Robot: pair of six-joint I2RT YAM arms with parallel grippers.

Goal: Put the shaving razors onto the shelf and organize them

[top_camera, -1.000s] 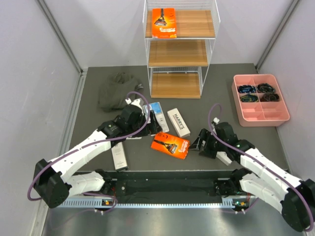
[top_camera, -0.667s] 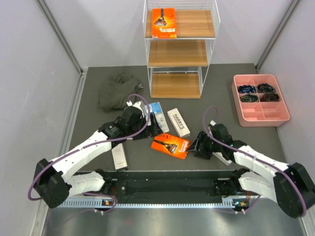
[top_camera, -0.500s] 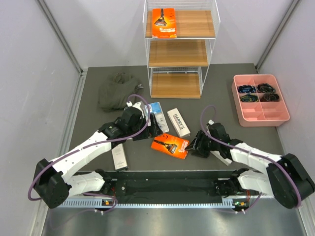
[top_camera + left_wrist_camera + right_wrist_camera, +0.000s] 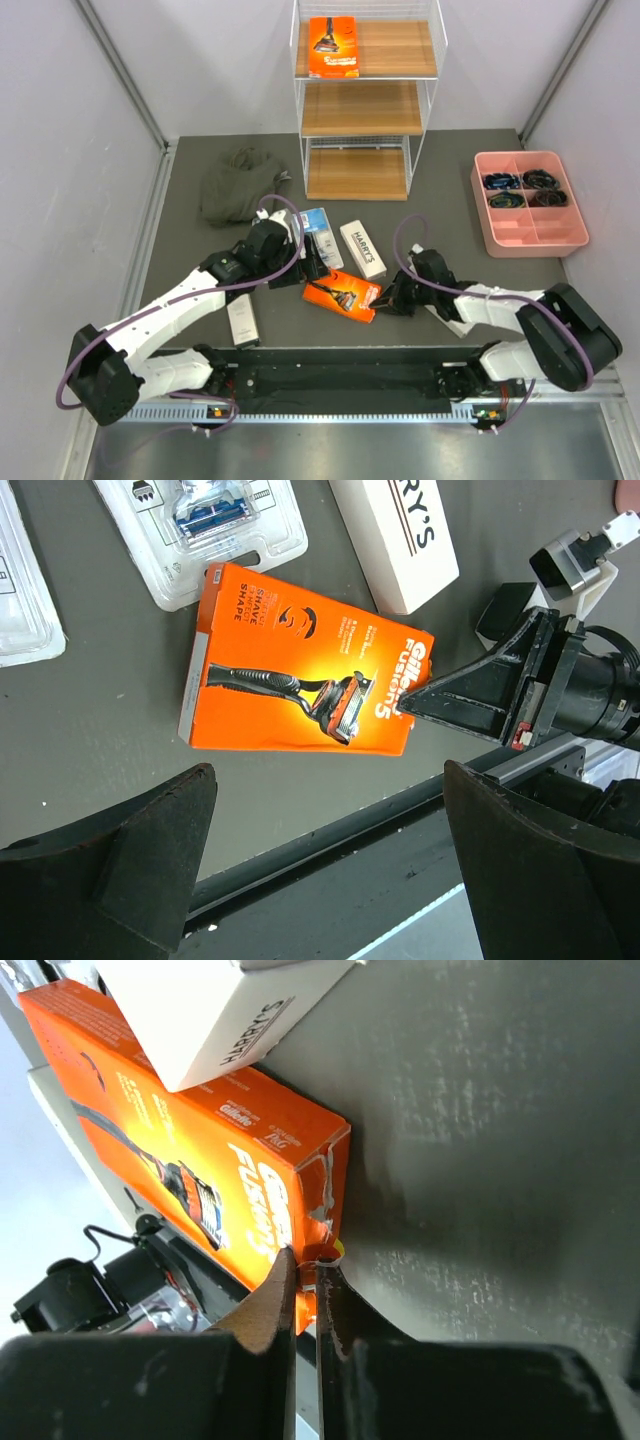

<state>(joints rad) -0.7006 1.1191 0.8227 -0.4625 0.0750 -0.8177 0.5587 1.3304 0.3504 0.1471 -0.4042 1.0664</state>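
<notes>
Listing two orange boxes: the counter box (image 4: 300, 685), lettered "Gillette Fusion5", lies flat on the counter (image 4: 460, 160) between the arms. The shelf box (image 4: 333, 46) lies on the top tier of the shelf (image 4: 395, 50), its print too small to read. We count three white boxes in view: the HARRY'S box (image 4: 362, 249) just beyond the counter box, a plain white box (image 4: 241, 320) beside the left arm, and another under the right arm. We also count two blister packs: the first pack (image 4: 205, 520) and the second pack (image 4: 20, 590), labels illegible. The right claw (image 4: 305, 1258) is clenched on the counter box's corner flap. The left claw (image 4: 328, 780) is spread wide above that box, holding nothing.
</notes>
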